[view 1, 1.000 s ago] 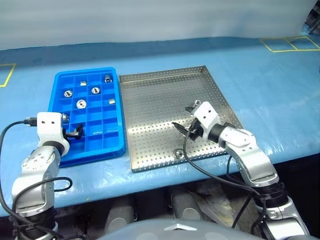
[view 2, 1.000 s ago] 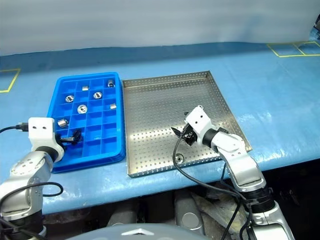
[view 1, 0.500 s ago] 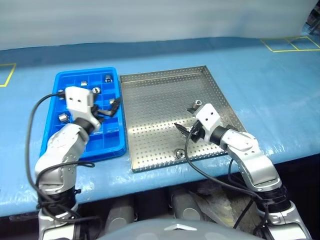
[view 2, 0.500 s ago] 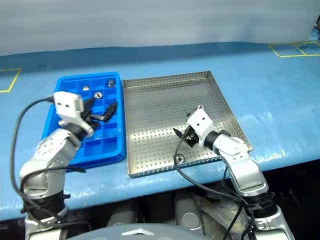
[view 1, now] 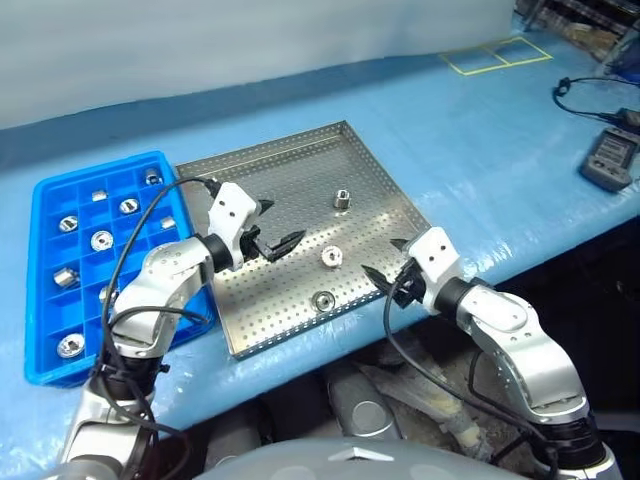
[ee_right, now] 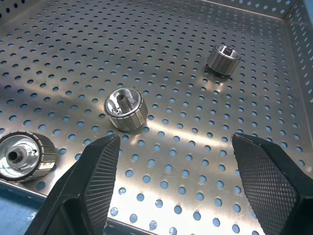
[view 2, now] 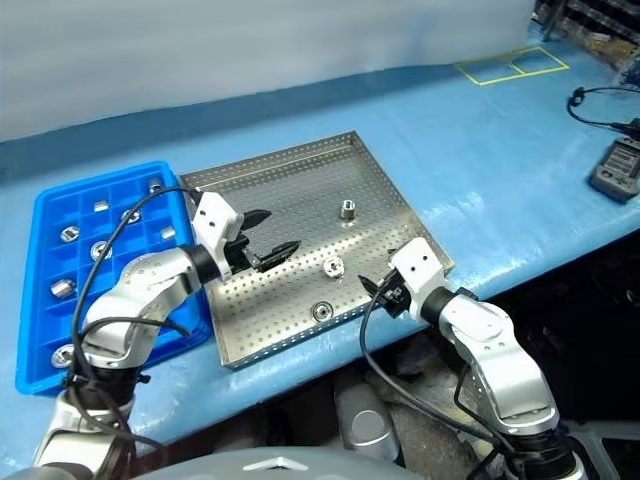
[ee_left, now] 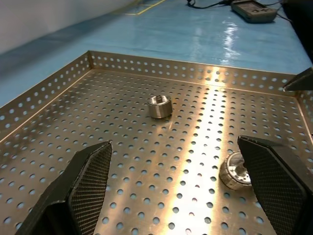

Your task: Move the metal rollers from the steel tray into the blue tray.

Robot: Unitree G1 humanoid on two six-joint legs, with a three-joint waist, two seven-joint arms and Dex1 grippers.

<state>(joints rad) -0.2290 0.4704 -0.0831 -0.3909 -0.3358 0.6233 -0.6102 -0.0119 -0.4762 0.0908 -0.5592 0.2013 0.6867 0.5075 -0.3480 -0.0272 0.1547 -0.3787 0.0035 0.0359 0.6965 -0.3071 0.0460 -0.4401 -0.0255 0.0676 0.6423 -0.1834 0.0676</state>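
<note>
The steel tray (view 1: 290, 170) lies mid-table with three metal rollers on its perforated floor: one upright (view 1: 341, 199) toward the back, one (view 1: 331, 257) in the middle, one (view 1: 322, 300) near the front rim. The blue tray (view 1: 60, 375) sits to its left and holds several rollers (view 1: 101, 240) in its compartments. My left gripper (view 1: 280, 228) hovers open and empty over the steel tray's left half, pointing at the back roller. My right gripper (view 1: 380, 258) stands open and empty at the tray's front right corner, facing the middle roller (ee_right: 125, 108).
A grey device (view 1: 610, 160) with a black cable lies on the blue table cover at the far right. Yellow tape squares (view 1: 495, 52) mark the back right. The table's front edge runs just below both trays.
The view has swung right. My left gripper has swept from above the blue tray across to the steel tray, still open. My right gripper has drawn back slightly toward the tray's front corner.
</note>
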